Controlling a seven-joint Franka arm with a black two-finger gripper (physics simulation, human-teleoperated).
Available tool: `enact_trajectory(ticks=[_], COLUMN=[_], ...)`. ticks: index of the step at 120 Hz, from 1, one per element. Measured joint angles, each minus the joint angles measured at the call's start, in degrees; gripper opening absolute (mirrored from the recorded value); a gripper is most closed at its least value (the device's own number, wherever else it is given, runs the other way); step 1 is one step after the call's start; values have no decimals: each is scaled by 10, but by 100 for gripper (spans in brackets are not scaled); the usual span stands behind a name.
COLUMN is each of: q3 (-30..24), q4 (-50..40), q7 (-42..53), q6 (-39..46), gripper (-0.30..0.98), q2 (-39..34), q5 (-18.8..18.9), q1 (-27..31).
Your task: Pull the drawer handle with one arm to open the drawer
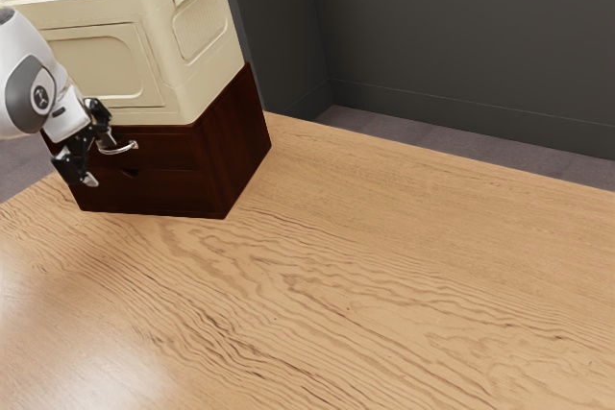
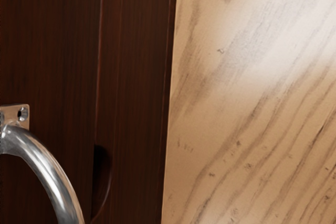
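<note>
A white robot arm [image 1: 24, 74] reaches in from the exterior view's left to the front of a dark wooden cabinet [image 1: 242, 146], its black gripper [image 1: 97, 158] spread wide beside the metal handle [image 1: 119, 150]. The two fingers stand well apart before the cabinet's front, one higher and close by the handle, the other lower down. Nothing is pinched between them; whether the upper one touches the metal cannot be told.

The curved, silvery handle, the thing to be pulled, is fixed to the cabinet's upper drawer [image 1: 173, 152] and bows outward from its face. In the wrist view one end is seen on a small mounting plate [image 2: 22, 114] with a screw hole, flat against the cabinet's dark wood. The upper drawer sits shut, its face in line with the rest of the cabinet's front. Below it on the cabinet is a lower drawer [image 1: 178, 192], marked at its upper edge by a rounded notch [image 2: 101, 182].

On top of the cabinet rests a cream-colored crate [image 1: 204, 40], with raised grips at its upper rim and recessed panels in its sides. Beneath the cabinet, and stretching away from its base, runs a table [image 1: 384, 285] of pale, strongly grained wood, bright with glare in front of the cabinet. A dark gray wall [image 1: 461, 36] rises beyond the cabinet, above a grayish floor [image 1: 384, 129].
</note>
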Motion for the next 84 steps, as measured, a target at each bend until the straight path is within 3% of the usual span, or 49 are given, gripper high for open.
enact_trajectory(ticks=[84], q3=[0], q4=[-19], q7=[11], q6=[-17], gripper=[69], q2=[-12], q5=[-15], q1=[-3])
